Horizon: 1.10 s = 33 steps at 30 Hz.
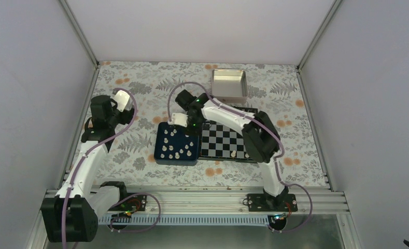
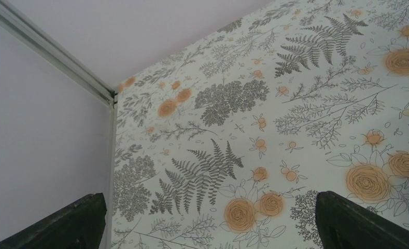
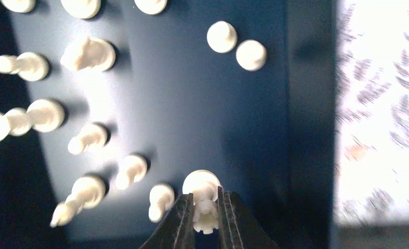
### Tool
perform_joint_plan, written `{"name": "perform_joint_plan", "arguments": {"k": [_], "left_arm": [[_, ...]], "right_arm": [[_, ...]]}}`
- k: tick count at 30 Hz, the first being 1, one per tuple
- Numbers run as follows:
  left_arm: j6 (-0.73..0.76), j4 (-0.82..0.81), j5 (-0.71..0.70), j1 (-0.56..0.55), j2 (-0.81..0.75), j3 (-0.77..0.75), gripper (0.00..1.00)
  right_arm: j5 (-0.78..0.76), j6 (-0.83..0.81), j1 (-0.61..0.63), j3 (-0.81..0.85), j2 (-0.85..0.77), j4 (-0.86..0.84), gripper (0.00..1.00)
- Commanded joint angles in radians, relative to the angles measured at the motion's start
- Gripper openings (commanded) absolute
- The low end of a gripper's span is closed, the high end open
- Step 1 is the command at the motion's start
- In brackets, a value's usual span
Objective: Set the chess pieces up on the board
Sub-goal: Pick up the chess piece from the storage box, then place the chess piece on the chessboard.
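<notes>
Several white chess pieces (image 3: 90, 53) stand in the dark blue tray (image 1: 160, 160), left of the chequered board (image 1: 220, 136). My right gripper (image 3: 206, 205) reaches down into the tray's far right part (image 1: 186, 128). It is shut on a white crown-topped piece (image 3: 202, 182), one finger pressed on each side. Two white pieces stand near the board's front edge. My left gripper (image 2: 207, 223) hovers open over the floral cloth at the far left (image 1: 122, 97), its dark fingers (image 2: 70, 223) wide apart and holding nothing.
A silver metal tin (image 1: 229, 84) sits behind the board. The right arm's elbow (image 1: 262, 140) hangs over the board's right side. White walls close in the table on three sides, and the floral cloth (image 2: 274, 124) covers it.
</notes>
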<state>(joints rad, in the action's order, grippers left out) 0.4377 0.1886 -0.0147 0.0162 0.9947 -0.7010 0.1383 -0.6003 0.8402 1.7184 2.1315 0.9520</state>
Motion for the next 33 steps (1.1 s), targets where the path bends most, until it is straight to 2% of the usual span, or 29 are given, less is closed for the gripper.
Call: {"name": "perform_joint_plan", "arguments": {"k": [1,6,10,17,24,33], "left_arm": [[0.013,-0.018,0.012,0.009,-0.023,-0.001,1.0],[0.006,-0.005,0.022,0.011,-0.025,-0.02,1.0],[-0.004,0.009,0.04,0.011,-0.027,-0.037,1.0],[-0.009,0.012,0.046,0.011,-0.014,-0.043,1.0],[-0.018,0.011,0.055,0.011,0.013,-0.054,1.0],[-0.037,0.015,0.073,0.011,0.026,-0.058,1.0]], "right_arm": [[0.037,0.009,-0.061,-0.054,-0.198,0.033,0.05],[0.021,0.001,-0.178,-0.226,-0.422,0.043,0.05],[0.015,-0.031,-0.325,-0.39,-0.607,0.054,0.06],[0.024,-0.211,-0.606,-0.692,-0.848,0.038,0.06],[0.033,-0.356,-0.787,-0.904,-0.939,-0.005,0.06],[0.079,-0.416,-0.805,-1.006,-0.936,-0.033,0.07]]}}
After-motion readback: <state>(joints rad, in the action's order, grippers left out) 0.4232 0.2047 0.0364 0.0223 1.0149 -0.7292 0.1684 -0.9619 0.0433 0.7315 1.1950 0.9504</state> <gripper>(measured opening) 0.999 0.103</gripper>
